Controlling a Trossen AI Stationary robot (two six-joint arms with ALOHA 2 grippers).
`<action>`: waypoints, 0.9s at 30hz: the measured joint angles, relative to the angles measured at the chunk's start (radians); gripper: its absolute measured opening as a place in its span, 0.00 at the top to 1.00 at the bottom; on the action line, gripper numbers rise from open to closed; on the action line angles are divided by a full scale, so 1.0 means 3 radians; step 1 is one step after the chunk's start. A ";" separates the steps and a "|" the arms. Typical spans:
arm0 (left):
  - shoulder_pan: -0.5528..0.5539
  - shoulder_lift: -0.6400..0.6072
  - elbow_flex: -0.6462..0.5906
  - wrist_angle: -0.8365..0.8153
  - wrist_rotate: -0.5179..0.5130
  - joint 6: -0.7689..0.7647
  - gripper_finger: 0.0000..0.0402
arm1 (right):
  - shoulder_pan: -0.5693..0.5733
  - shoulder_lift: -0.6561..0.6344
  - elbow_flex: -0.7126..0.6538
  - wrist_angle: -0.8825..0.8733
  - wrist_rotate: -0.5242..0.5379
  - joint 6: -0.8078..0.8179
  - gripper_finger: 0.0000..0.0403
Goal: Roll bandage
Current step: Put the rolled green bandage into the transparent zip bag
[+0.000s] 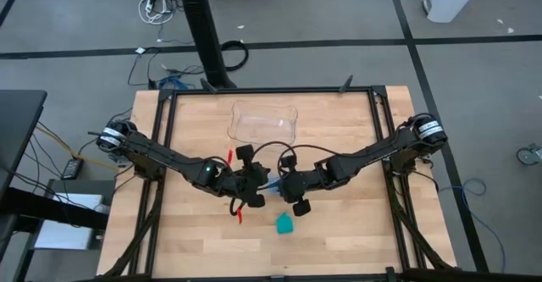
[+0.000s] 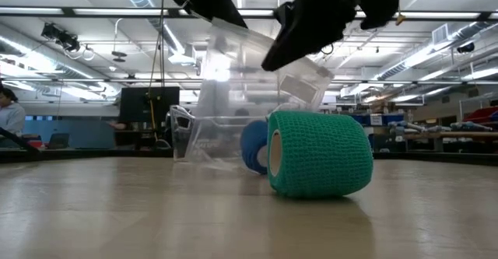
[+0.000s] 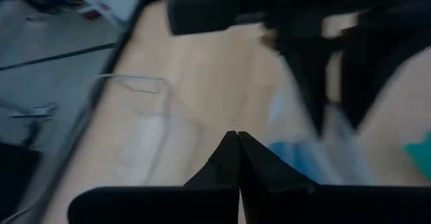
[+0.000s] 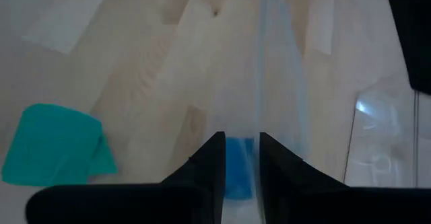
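table (image 1: 339, 231): light wood | on it: bandage (image 1: 284, 223) roll, clear tray (image 1: 264, 123)

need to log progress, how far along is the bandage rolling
Looks done: the teal bandage lies on the table as a rolled cylinder, untouched by either arm. In hand: the right tool has a clear plastic bag between its fingers, a blue roll lower down in it; the left tool is shut beside it. Left: apparently nothing to roll.

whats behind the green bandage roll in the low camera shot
Behind the teal bandage, a bright-blue roll shows at its left side, and a clear plastic tray stands farther back. The bandage covers the rest of the blue roll and the tray's lower right part.
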 joint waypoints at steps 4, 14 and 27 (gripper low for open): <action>0.0032 -0.0001 0.0000 0.0130 0.0523 -0.0076 0.99 | 0.0093 0.0000 -0.0079 0.0172 0.0196 -0.0079 0.83; 0.0248 -0.0001 0.0000 0.0201 0.1193 -0.0623 0.84 | 0.0145 0.0000 -0.0075 0.0189 0.0260 -0.0316 0.99; 0.0301 -0.0001 0.0000 0.0071 0.1178 -0.0721 0.68 | 0.0011 0.0000 -0.0071 0.0363 0.0237 -0.0565 1.00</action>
